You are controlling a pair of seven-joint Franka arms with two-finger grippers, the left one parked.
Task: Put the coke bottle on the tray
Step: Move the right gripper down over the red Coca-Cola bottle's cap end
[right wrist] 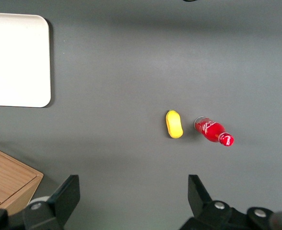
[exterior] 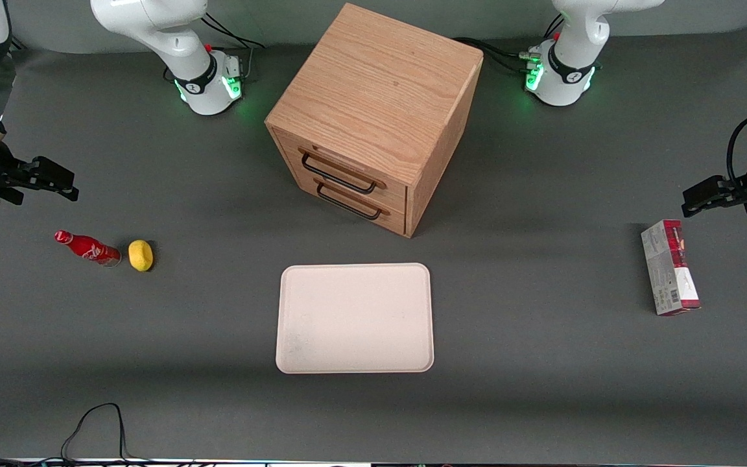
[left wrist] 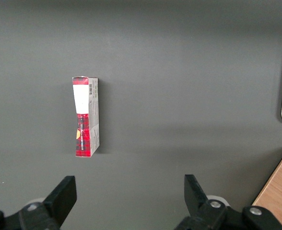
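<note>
Toward the working arm's end of the tabletop (exterior: 542, 363), the coke bottle (exterior: 89, 248), seemingly light and slick, is best taken mid-body by the wide-open, empty pincer (right wrist: 134, 191).

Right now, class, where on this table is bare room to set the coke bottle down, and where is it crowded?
The tray lies bare. Open mat runs between it and the carton. It is crowded only where the coke bottle stands beside the yellow lump. The open pincer hovers farther from the camera than the bottle.
</note>
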